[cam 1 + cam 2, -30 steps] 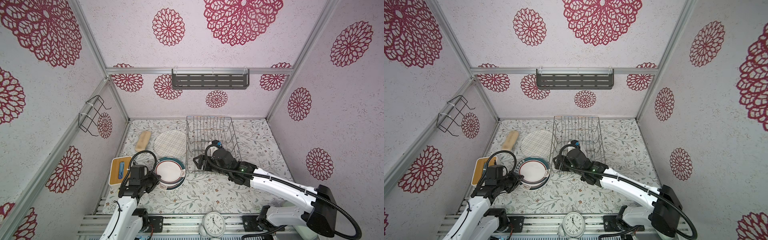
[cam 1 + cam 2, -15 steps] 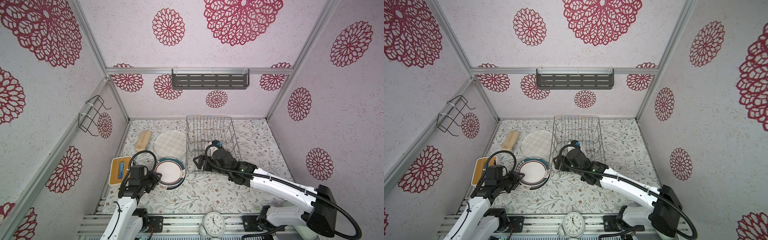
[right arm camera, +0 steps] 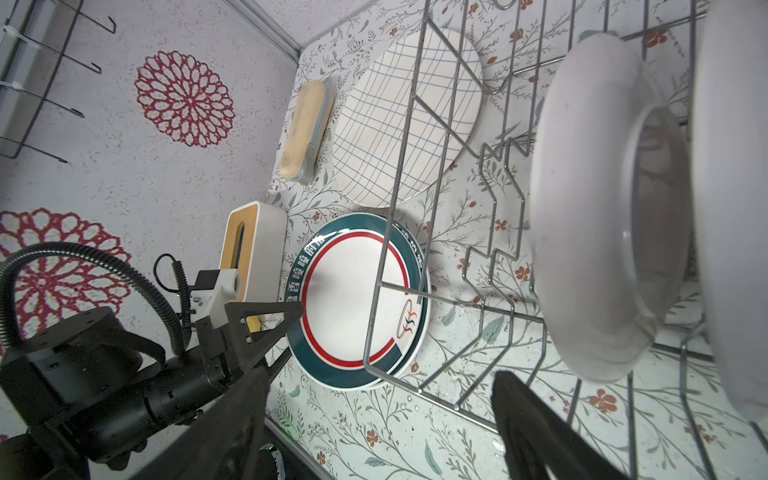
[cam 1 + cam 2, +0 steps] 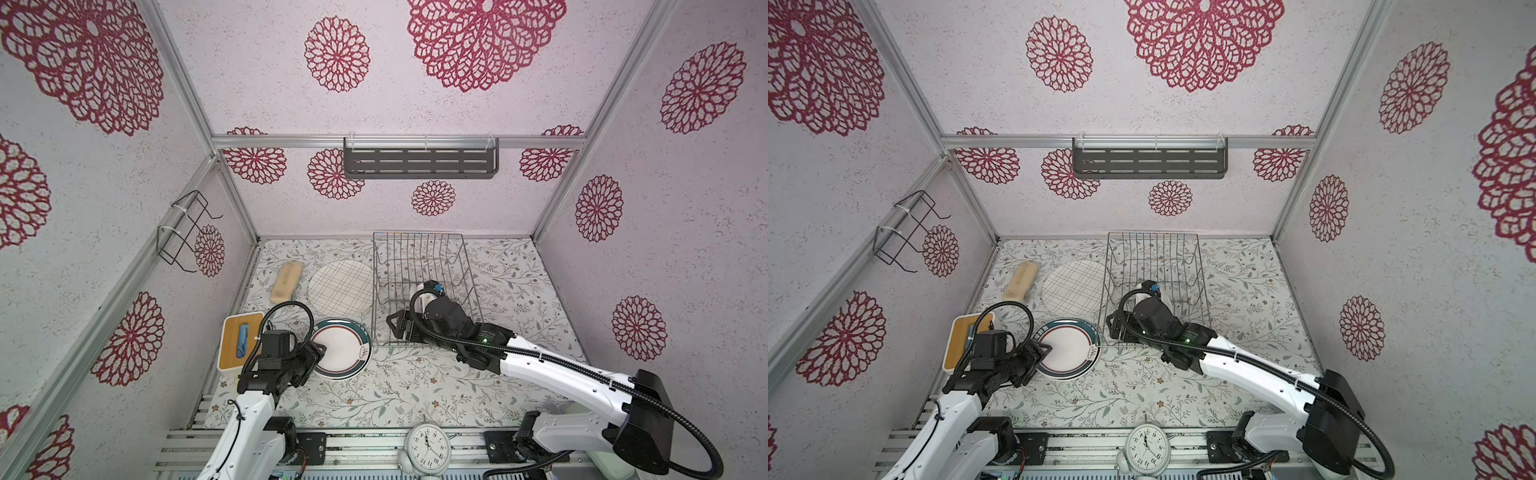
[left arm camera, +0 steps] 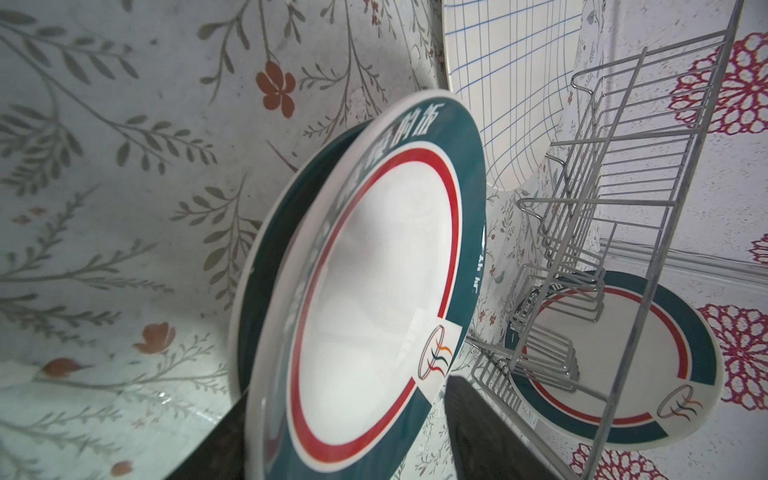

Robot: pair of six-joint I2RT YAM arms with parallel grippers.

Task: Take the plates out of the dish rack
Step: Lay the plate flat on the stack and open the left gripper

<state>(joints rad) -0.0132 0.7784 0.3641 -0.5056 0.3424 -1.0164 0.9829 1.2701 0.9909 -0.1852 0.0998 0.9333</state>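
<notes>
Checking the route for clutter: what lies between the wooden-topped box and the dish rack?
The stacked teal-rimmed plates, with the left gripper at their rim, in both top views.

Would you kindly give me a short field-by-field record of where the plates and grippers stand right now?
Rack: two plates upright inside, white backs showing
Grid plate: flat on table, beside rack
Teal stack: two plates, on table nearer the arms
Left gripper: open, jaws astride stack's top rim
Right gripper: open, over rack's front, holding nothing
</notes>
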